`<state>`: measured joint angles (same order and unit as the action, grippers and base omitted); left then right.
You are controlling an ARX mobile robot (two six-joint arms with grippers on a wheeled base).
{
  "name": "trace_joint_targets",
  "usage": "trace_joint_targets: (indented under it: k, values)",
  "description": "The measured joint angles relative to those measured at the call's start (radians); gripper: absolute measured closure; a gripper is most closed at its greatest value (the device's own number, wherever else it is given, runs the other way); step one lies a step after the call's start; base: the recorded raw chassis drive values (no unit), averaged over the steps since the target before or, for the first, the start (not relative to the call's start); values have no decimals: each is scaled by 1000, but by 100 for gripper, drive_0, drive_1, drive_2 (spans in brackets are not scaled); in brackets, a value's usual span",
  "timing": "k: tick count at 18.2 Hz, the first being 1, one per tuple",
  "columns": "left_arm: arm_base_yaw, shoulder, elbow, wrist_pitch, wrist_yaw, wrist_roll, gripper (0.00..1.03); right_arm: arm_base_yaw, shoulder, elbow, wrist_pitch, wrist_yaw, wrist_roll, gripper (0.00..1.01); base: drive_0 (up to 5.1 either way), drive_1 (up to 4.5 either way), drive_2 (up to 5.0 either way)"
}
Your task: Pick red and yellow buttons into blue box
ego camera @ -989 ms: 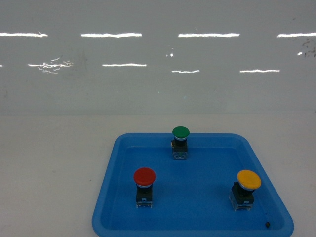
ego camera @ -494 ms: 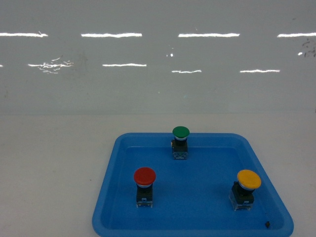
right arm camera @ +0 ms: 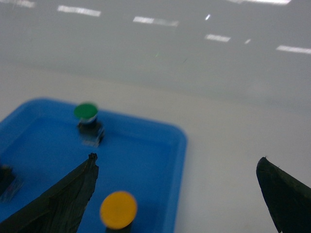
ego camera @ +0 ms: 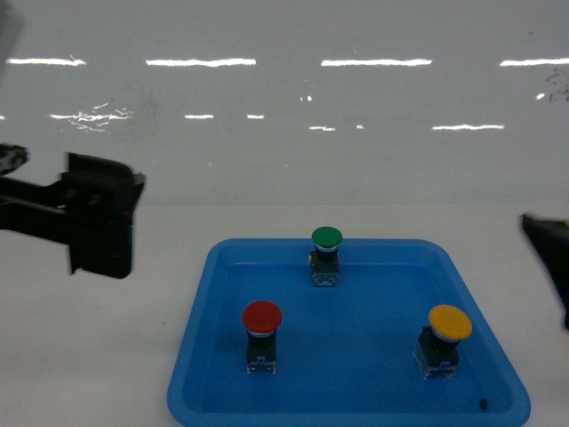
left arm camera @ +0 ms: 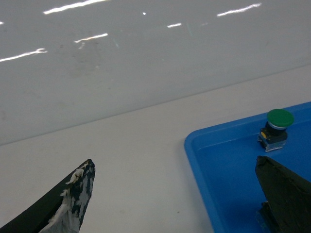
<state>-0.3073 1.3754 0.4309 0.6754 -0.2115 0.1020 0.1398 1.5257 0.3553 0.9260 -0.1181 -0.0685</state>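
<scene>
Change since earlier: both arms have come into the head view, which held only the tray and buttons a second ago; the three buttons stand where they stood.
Left gripper (left arm camera: 175,194): dark bulk at the left edge of the head view, level with the far table edge, well apart from the tray; in its own wrist view two black fingers (left arm camera: 68,204) sit at the lower corners, spread wide, nothing between them; one tip shows white scuffing.
Right gripper (right arm camera: 177,194): only a black sliver at the right edge of the head view; in its wrist view the fingers are spread wide on either side of the tray's right edge, holding nothing; that view is blurred.
Red button (ego camera: 261,334): small push switch with a round red cap on a black-and-clear block, upright in the lower left part of the tray.
Yellow button (ego camera: 444,338): same switch with a round yellow cap, upright in the lower right part of the tray; seen low in the right wrist view, just right of the left finger.
Green button (ego camera: 325,253): same switch, green cap, upright near the tray's upper edge, centre.
Tray (ego camera: 373,267): shallow bright-blue plastic tray with low sloped edges, on the pale table (ego camera: 98,338), lower centre of the head view.
Blue box: not seen in any view.
</scene>
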Motion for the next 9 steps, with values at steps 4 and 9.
trace_joint_targets:
  k: [4, 9]
  values:
    - [-32, 81, 65, -35, -28, 19, 5, 70, 55, 63, -131, -74, -38, 3, 0, 0, 0]
    - [-30, 79, 65, -33, -33, 24, 5, 69, 41, 64, -129, -58, -42, 3, 0, 0, 0]
